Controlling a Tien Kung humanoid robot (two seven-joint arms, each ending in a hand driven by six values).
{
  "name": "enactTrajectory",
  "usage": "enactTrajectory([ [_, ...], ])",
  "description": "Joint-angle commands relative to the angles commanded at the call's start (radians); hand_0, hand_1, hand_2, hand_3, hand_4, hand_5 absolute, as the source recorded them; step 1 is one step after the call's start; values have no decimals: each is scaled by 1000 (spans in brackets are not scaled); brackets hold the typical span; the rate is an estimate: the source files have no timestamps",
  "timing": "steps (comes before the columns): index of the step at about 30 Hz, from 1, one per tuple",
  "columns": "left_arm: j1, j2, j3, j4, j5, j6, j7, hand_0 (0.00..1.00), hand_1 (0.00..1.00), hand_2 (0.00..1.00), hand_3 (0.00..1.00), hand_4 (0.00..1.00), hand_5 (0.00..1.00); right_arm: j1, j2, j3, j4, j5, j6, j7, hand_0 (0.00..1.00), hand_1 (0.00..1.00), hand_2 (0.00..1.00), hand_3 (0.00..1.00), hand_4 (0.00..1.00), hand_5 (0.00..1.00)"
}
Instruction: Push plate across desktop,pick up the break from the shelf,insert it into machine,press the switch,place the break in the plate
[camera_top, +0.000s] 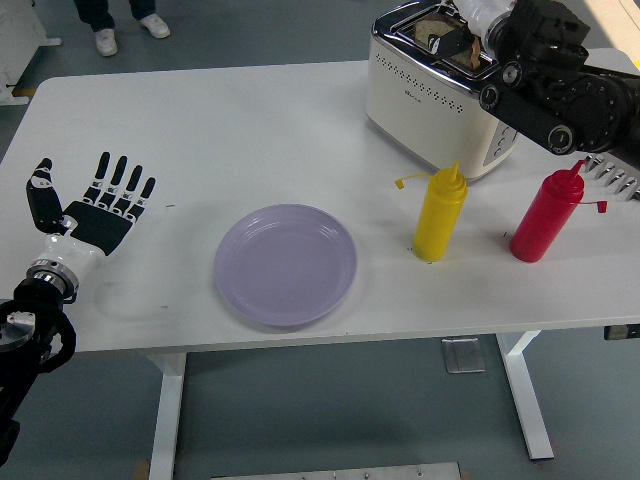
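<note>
On the white table are seen one plate, one toaster holding one bread slice, and two bottles. The left hand is held open above the table; the right hand is over the bread, its grip unclear.

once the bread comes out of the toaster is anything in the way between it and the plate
Mostly clear. The plate lies down and left of the toaster, with bare table between. The yellow bottle stands just right of that line, so a wide swing could clip it.

Bright, even light; sharp focus.
</note>
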Motion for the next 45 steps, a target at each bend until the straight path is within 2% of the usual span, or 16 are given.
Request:
enactTrajectory([
  [3,0,0,-1,1,-2,1,-1,802,796,766,748,767,998,0,-2,5,5,-4,-11,0,313,457,422,569,516,206],
  [4,1,0,-1,1,-3,1,-1,803,795,769,752,762,998,-1,-2,5,7,-4,-16,-1,302,432,404,471,354,2],
  [9,2,0,-5,6,-14,1,1,803,795,769,752,762,998,-7,-3,13,20,-14,-58,-10,302,432,404,471,354,2],
  [10,2,0,-6,6,-16,1,2,803,793,768,752,756,998,-9,-5,17,25,-19,-68,-12,305,430,379,392,357,2],
  [15,4,-1,-10,8,-22,0,4,802,786,764,751,749,998,-17,-15,53,45,-60,-101,-25,307,423,369,376,333,2],
  [21,7,-1,-12,8,-22,0,5,802,786,764,751,749,998,-21,-35,106,70,-109,-112,-36,307,423,369,376,333,2],
  [22,7,-1,-12,8,-22,0,5,799,775,754,743,747,998,-21,-41,117,77,-121,-112,-40,312,422,369,373,301,2],
  [27,10,-2,-14,8,-22,1,6,799,775,754,743,747,998,-19,-67,173,108,-168,-111,-60,312,422,369,373,301,2],
  [28,10,-2,-14,7,-22,1,6,791,754,723,715,746,998,-19,-72,184,115,-176,-111,-65,315,418,362,367,328,2],
  [34,15,-3,-15,7,-23,0,7,788,747,711,703,748,998,-24,-104,266,181,-236,-114,-100,313,413,361,366,341,2],
  [39,17,-2,-15,8,-27,-2,11,788,747,711,703,748,998,-26,-145,338,274,-304,-108,-121,313,413,361,366,341,2],
  [45,17,-2,-15,9,-34,-7,13,784,741,707,699,751,998,-30,-180,382,383,-379,-110,-136,312,410,358,361,355,2],
])
